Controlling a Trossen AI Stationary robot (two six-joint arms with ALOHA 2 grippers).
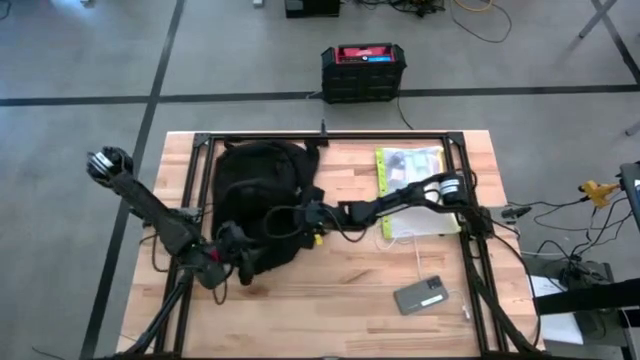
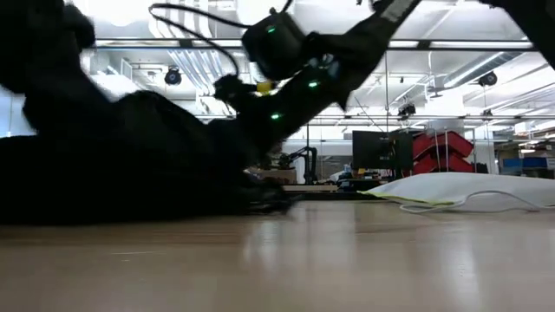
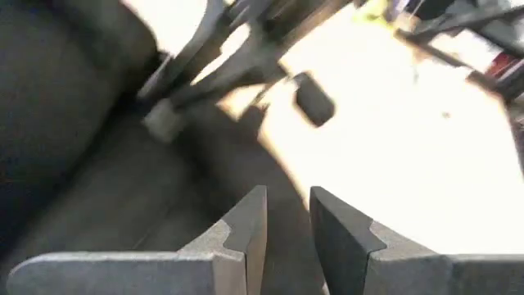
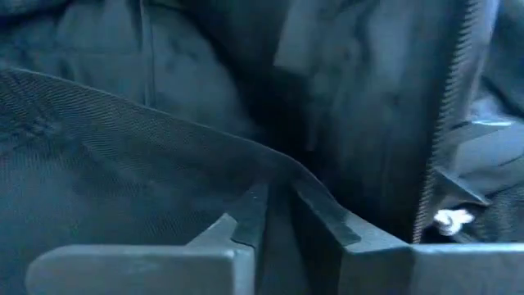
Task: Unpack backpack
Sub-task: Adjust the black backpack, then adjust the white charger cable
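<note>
From above, the backpack [image 1: 258, 205] lies flat on the left half of the wooden table [image 1: 340, 290]. The right gripper [image 1: 300, 217] reaches into it from the right side, and the left gripper [image 1: 238, 268] sits at its near edge. A yellow-edged pouch [image 1: 410, 165] and a white sheet [image 1: 425, 222] lie together to the right, with a small grey device [image 1: 420, 295] nearer the front.

In the low view, the backpack is a dark mound on the left, and one arm comes down into it from above.

In the left wrist view, the left fingers [image 3: 246, 225] stand a little apart with nothing between them, over black fabric and bright table.

In the right wrist view, the right fingers [image 4: 246, 217] are nearly closed. They seem to pinch a fold of the mesh lining [image 4: 106, 156], beside the zipper teeth [image 4: 446, 123], though the dark view makes this uncertain.

The risk I see: if the right gripper holds only lining, pulling will lift or drag the whole backpack instead of bringing out an item.
</note>
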